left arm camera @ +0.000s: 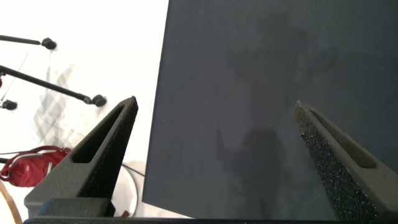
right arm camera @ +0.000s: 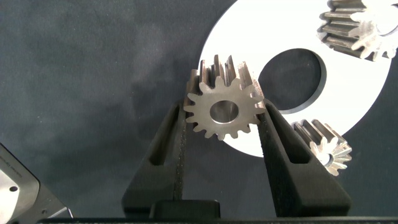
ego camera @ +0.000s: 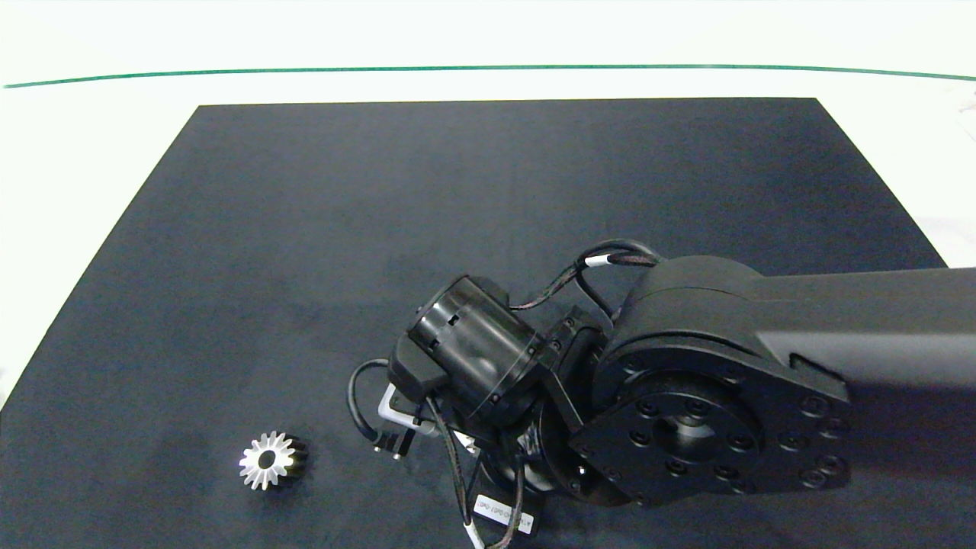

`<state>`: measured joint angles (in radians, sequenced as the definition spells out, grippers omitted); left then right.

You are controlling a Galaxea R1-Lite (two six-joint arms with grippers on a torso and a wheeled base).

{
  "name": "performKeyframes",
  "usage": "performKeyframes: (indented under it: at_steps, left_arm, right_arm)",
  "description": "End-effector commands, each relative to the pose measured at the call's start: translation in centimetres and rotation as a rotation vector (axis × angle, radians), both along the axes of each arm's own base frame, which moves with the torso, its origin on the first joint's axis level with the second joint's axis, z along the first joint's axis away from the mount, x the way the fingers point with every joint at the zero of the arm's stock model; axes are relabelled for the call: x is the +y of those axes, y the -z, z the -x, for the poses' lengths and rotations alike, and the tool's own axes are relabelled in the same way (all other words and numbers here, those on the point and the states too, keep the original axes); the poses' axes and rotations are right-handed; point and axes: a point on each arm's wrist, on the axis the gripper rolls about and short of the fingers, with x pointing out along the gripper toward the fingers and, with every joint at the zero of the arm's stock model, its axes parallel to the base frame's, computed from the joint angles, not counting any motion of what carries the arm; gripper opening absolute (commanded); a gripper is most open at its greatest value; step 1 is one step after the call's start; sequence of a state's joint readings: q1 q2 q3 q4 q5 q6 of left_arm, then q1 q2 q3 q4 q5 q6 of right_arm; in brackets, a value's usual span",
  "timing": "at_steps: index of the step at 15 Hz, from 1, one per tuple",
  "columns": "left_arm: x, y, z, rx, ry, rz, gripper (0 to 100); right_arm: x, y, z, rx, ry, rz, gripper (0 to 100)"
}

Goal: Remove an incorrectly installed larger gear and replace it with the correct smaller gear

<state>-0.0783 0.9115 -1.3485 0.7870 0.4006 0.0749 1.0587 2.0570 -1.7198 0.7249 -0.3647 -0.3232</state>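
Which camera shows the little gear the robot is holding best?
The right wrist view: the smaller gear sits large between the right tool's fingers. In the head view the arm hides it. The left wrist view shows only the open left tool over the mat.

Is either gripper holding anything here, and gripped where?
The right gripper holds a silver gear upright, its fingers pressing the toothed rim on opposite sides, over the white disc. The left gripper is open, holding nothing.
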Motion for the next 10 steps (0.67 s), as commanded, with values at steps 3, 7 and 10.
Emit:
performKeyframes:
  at_steps: [3, 7, 10]
  left_arm:
    - [0.01, 0.0, 0.1, 0.001, -0.003, -0.001, 100]
    - [0.01, -0.03, 0.11, 0.0, -0.001, -0.001, 100]
    - [0.01, -0.03, 0.11, 0.0, -0.003, -0.001, 100]
  right_arm:
    - [0.23, 0.64, -0.08, 0.009, -0.001, 0.019, 25]
    - [0.23, 0.75, -0.01, 0.011, -0.002, 0.023, 25]
    - [0.18, 0.8, -0.05, 0.012, -0.001, 0.026, 25]
